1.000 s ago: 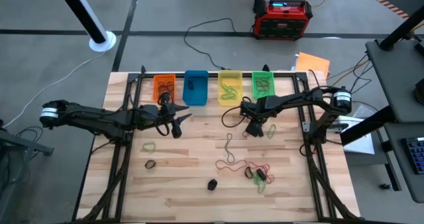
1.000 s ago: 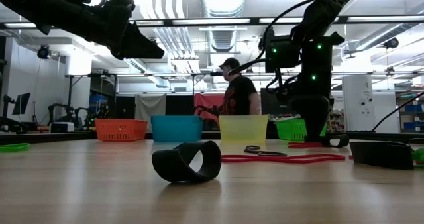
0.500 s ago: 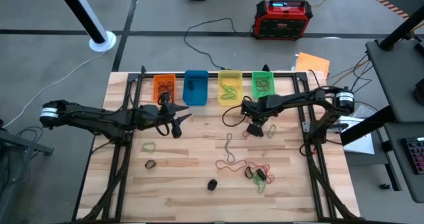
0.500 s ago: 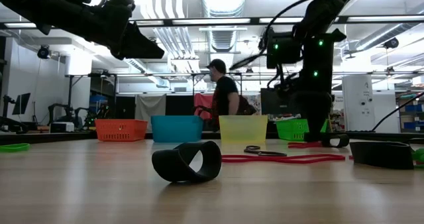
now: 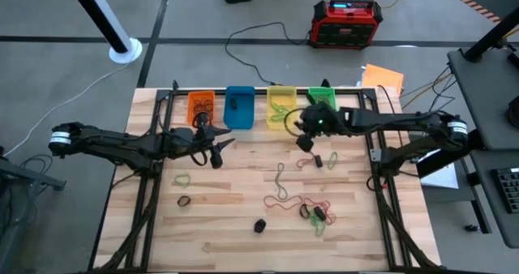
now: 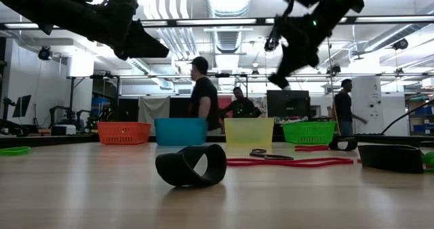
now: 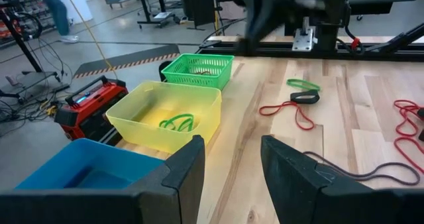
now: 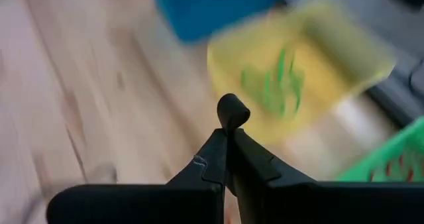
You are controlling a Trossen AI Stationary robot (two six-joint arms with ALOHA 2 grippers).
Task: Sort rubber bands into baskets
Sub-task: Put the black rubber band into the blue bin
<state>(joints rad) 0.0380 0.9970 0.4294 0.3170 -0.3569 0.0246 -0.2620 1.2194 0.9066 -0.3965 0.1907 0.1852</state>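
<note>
Since a second ago my right gripper (image 8: 228, 139) has lifted toward the yellow basket (image 5: 281, 106) at 12 o'clock, pinched shut on a light, floppy black band (image 8: 233, 111), held by its loop.

The wooden table (image 5: 227, 217) carries four baskets (image 5: 261, 106) along its far edge; loose rubber bands (image 5: 312, 210) lie scattered nearer

so the right gripper (image 5: 304, 142) isn't down on the table (image 5: 235, 209) anymore, it's lifted and swung over toward the yellow basket (image 5: 281, 108), jaws now pinched on a small black rubber band (image 8: 232, 111). The person (image 6: 204, 97) behind the baskets has walked over toward the blue basket (image 6: 180, 131).
</note>
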